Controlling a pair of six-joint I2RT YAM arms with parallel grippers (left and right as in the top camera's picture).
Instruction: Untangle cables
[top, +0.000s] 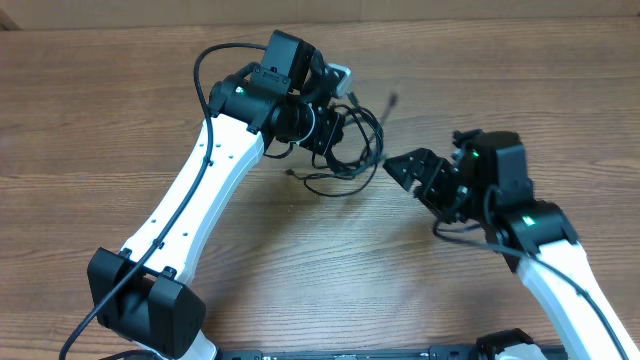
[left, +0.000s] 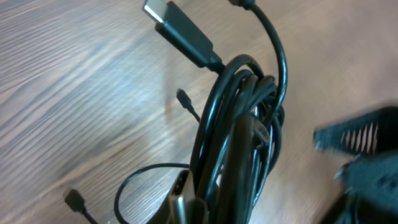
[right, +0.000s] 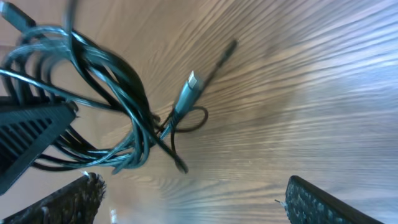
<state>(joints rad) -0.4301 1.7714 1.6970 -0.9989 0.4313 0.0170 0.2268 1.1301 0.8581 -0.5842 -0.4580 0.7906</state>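
Left jaws clenched on cables (left: 239, 118); right jaws released, wide apart; grip point cut off, blurred.

Bundle of cables (left: 242, 118) running off the left wrist view's bottom edge, pinch point hidden, right gripper (left: 364, 155) a dark blur there, its fingers (right: 311, 199) cropped in its own view

text: none legible | labels, brands: none legible | numbers, signs: none legible | cables (left: 249, 99): no readable marking | views checked: overhead, left wrist, right wrist
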